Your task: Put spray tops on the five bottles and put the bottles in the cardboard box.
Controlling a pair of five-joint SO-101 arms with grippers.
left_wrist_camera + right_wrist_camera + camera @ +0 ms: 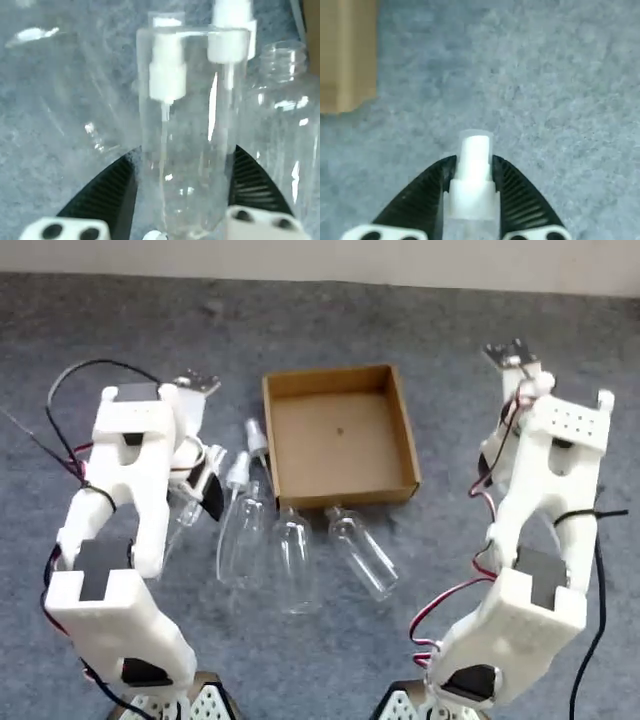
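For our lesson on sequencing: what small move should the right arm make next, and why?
Probably carry the spray top in the right gripper to the open neck of the uncapped bottle beside the cardboard box: the top is gripped, that neck is bare.

The cardboard box (340, 435) sits mid-table (450, 330), between the two arms. Before its near wall lie the right bottle (362, 553) and the middle bottle (293, 558) (necks toward the box), with the third bottle (243, 525) just to their left. Farthest left, the held bottle (185, 100) lies between the left gripper's (185, 152) jaws. Right of the box, the right gripper (473, 160) clasps a spray top (472, 192).
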